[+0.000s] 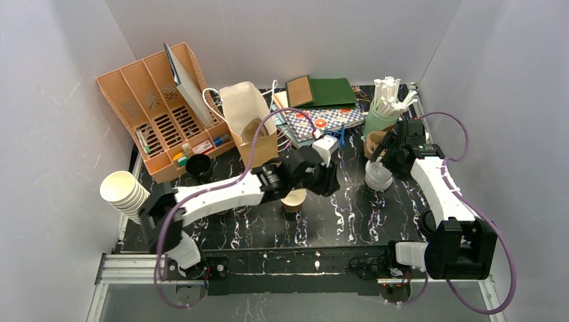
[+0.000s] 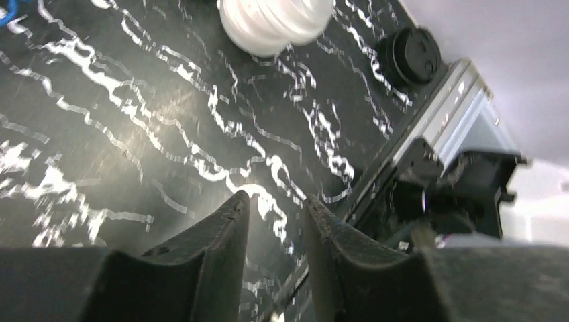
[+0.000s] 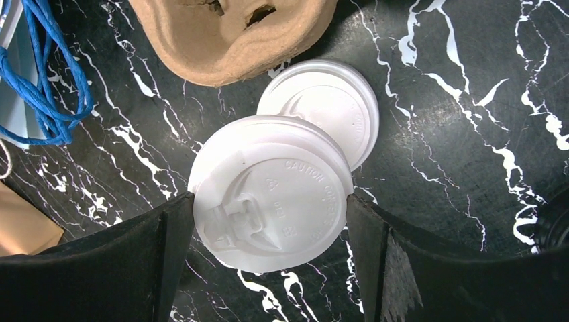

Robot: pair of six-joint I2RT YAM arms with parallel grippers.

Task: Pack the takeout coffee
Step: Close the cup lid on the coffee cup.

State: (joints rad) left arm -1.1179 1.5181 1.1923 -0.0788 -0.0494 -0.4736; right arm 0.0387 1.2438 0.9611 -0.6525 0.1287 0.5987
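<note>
— Right wrist view first: where are the coffee things?
— A white lid (image 3: pixel 272 194) sits just in front of the cardboard tray (image 3: pixel 228 33), between the wide-spread fingers of the right gripper (image 3: pixel 268 204). Both fingers meet its rim; whether they press, I cannot tell. A second lid (image 3: pixel 329 100) is partly covered by it.
— And the cup?
— From above, a tan cup (image 1: pixel 293 200) stands left of the tray, partly hidden under the left arm (image 1: pixel 221 194). The left gripper (image 2: pixel 276 208) is blurred, its fingers slightly apart with nothing between.
</note>
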